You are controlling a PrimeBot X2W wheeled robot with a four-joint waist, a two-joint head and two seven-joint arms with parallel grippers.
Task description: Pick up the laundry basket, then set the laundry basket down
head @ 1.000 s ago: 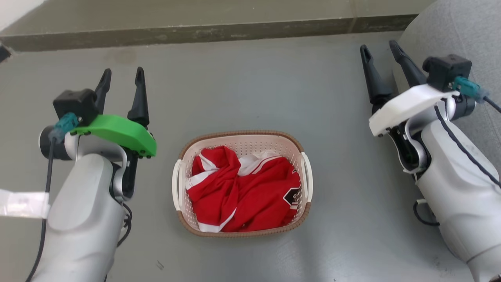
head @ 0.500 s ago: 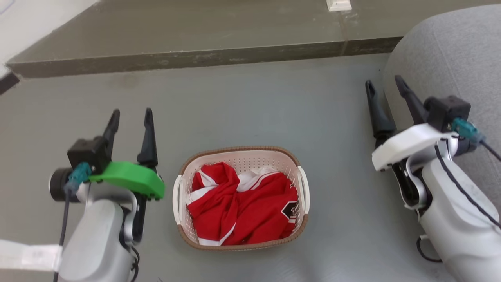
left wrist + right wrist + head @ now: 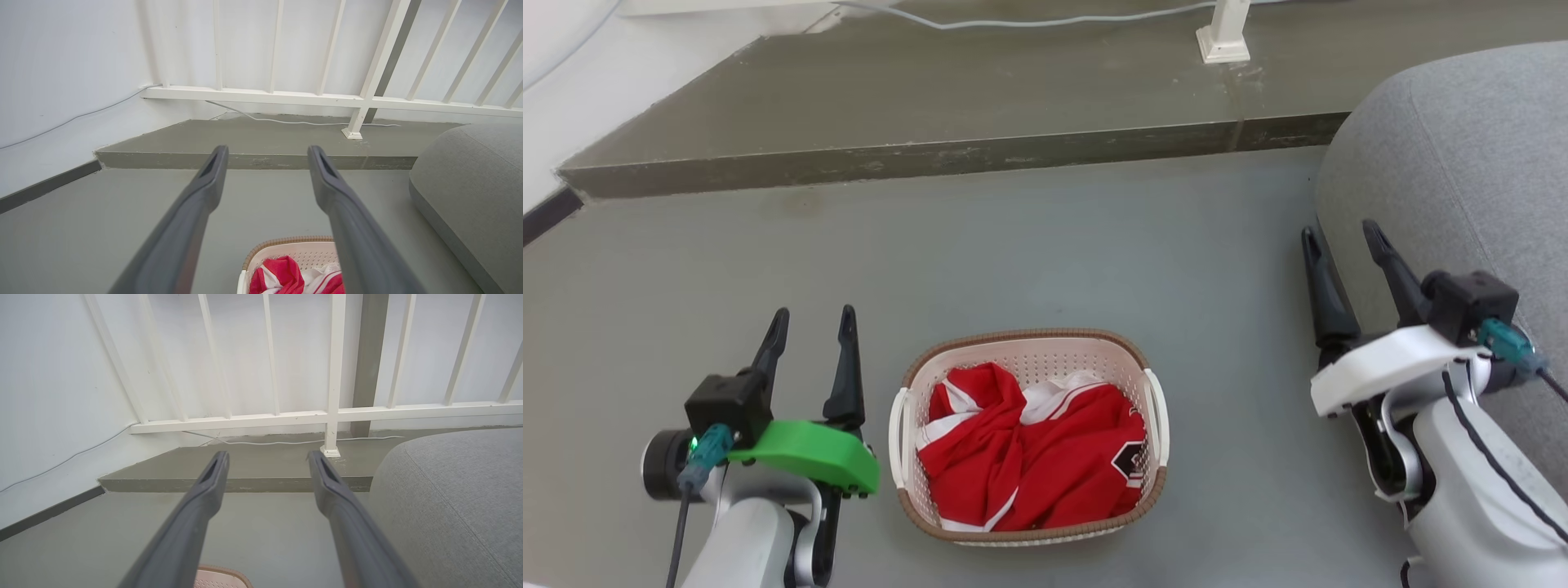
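The laundry basket [image 3: 1029, 347] stands on the grey floor at the lower middle of the head view, cream-white and perforated with a brown rim and white side handles. A crumpled red and white garment [image 3: 1029, 453] lies inside it. My left gripper [image 3: 814, 320] is open to the basket's left, apart from it, fingers pointing away. My right gripper [image 3: 1342, 234] is open well to the basket's right, beside a grey cushion. The left wrist view catches the basket's far rim [image 3: 286, 241] between the open left gripper [image 3: 265, 152] fingers. A corner of the basket [image 3: 220, 575] peeks into the right wrist view below the open right gripper [image 3: 267, 456].
A large grey cushion [image 3: 1462, 188] bulges at the right, close to my right arm. A raised concrete step [image 3: 931, 155] crosses the floor ahead, with a white railing post [image 3: 1223, 37] and a cable [image 3: 1013, 20] on it. A white wall [image 3: 61, 81] closes the left side.
The head camera has tilted up, so the whole scene sits lower and more of the step and railing shows. The basket rests on the floor as before. Both grippers stay open.
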